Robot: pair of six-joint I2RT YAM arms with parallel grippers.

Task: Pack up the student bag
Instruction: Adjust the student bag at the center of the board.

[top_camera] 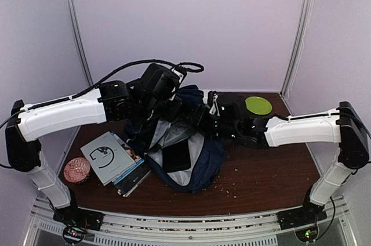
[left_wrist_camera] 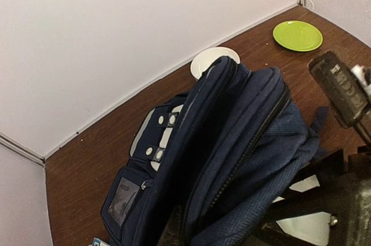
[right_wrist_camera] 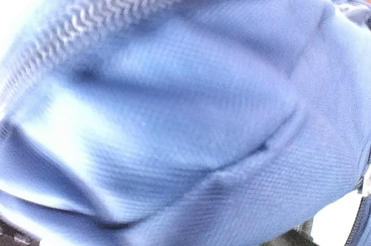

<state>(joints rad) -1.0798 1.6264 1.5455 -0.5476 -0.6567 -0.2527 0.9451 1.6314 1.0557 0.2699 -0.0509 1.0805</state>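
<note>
the left gripper [top_camera: 166, 111] is reaching in from 9 o'clock and meeting the bag [top_camera: 210, 162] at its 11 o'clock rim. its jaws are standing narrow and seem to be pinching the rim fabric there, though the fingertips themselves are hiding behind the cloth. the right gripper [top_camera: 204, 119] is coming in from 3 o'clock and pressing against the bag's 1 o'clock side. its black fingers are blending into the dark fabric, so i cannot tell whether they are wide or narrow. its wrist view is filling with blurred blue weave and a zip line of the bag [right_wrist_camera: 185, 112], with no fingers showing.

the bag is sitting in the middle of the table [top_camera: 266, 170], its mouth gaping toward 6 o'clock and showing pale grey lining. a flat black slab [top_camera: 177, 156] is lying in that opening. in the left wrist view the bag [left_wrist_camera: 232, 141] is rising up under the camera, with its front pocket and white buckle patch facing 9 o'clock.

a green plate [top_camera: 258, 105] is resting at 2 o'clock from the bag, well apart from it, near the back wall. a white bowl [left_wrist_camera: 214, 60] is peeking out just behind the bag's top. a stack of books [top_camera: 110, 156] is lying at 8 o'clock, just beside the bag, and a pink patterned bowl [top_camera: 76, 170] is sitting at the books' 8 o'clock.
</note>
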